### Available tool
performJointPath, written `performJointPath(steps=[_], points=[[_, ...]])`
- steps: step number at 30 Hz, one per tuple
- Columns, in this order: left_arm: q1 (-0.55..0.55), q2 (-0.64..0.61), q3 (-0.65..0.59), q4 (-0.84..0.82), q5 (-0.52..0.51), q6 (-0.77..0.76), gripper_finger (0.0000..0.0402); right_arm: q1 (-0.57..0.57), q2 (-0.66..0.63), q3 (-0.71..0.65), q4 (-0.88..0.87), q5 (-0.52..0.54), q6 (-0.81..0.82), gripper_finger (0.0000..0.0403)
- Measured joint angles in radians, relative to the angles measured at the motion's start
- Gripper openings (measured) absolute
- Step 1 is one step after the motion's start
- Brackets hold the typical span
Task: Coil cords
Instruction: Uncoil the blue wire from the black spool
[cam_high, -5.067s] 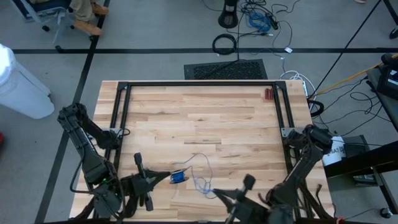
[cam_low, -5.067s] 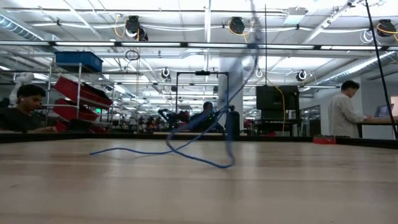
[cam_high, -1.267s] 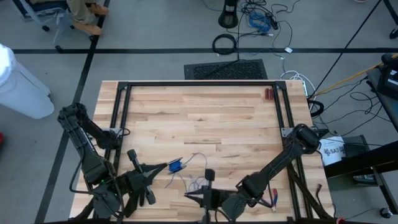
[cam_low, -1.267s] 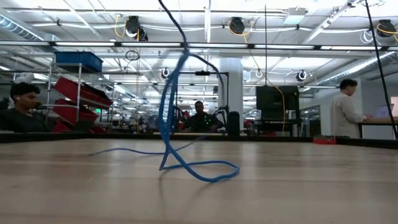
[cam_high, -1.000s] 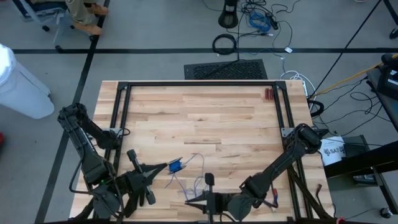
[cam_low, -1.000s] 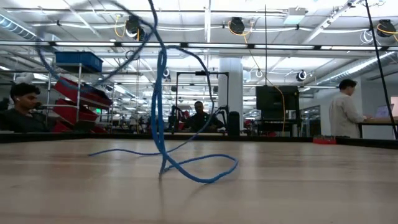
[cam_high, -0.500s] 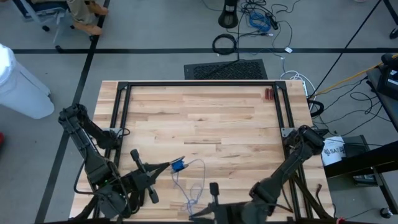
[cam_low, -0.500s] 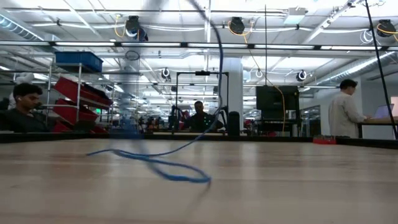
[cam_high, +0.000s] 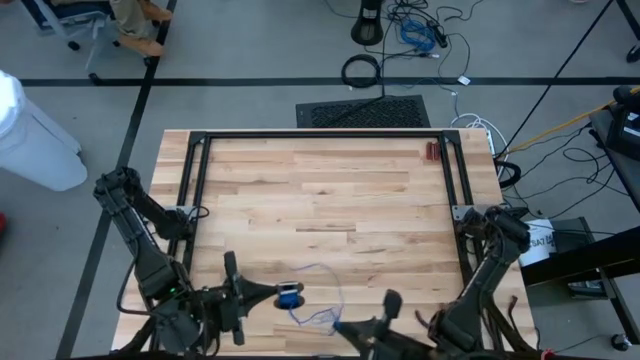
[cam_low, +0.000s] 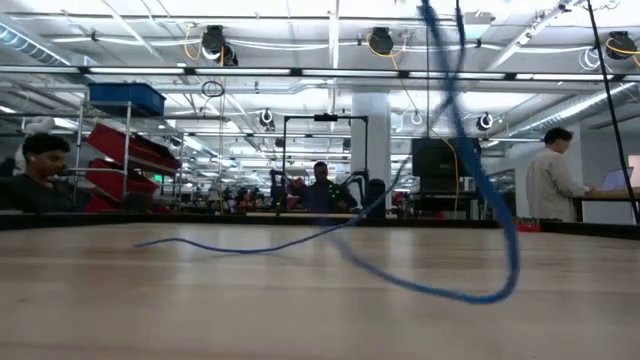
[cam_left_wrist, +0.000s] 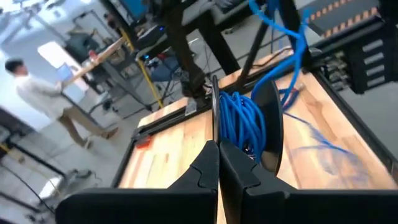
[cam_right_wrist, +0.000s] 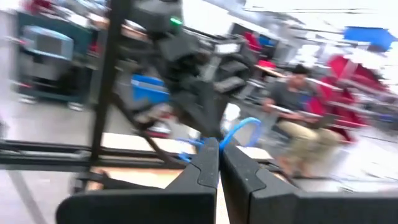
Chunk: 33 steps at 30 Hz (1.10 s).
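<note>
High view: thin blue cord (cam_high: 318, 296), loose loops, wood-plank table (cam_high: 320, 200).

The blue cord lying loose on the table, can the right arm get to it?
Probably yes. The right end effector sits right beside the loose cord, nothing between, seemingly already pinching a strand.

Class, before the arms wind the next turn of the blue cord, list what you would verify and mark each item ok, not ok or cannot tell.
1. Left claw shut on the spool: ok.
2. Wound turns sit between the spool's discs: ok.
3. Right claw shut on the blue cord: ok; the cord leaves its tip.
4. Loose cord free of knots: cannot tell; it loops over itself near the table's front edge.
5. Cord fully coiled: not ok; a long stretch trails across the wood.
6. Red item at the far edge clear of the cord: ok.
</note>
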Motion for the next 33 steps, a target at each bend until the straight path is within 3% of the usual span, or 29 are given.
performJointPath(steps=[6,12,19,25,33], points=[[-0.055,0.0,0.0,0.001,-0.033,0.141,0.0001,0.015,0.0,0.0,-0.061,0.138,-0.007,0.0],[-0.114,0.0,0.0,0.003,-0.116,0.25,0.0001,0.009,0.0,-0.001,-0.164,0.144,0.062,0.0],[-0.169,0.0,0.0,0.023,-0.168,0.356,0.0001,-0.013,0.0,-0.001,-0.37,0.129,0.249,0.0],[-0.197,0.023,0.0,0.025,-0.259,0.44,0.0001,-0.046,0.0,-0.001,-0.567,0.008,0.426,0.0],[-0.2,0.037,0.0,0.132,-0.259,0.524,0.0001,-0.109,0.0,-0.001,-0.849,-0.189,0.702,0.0]])
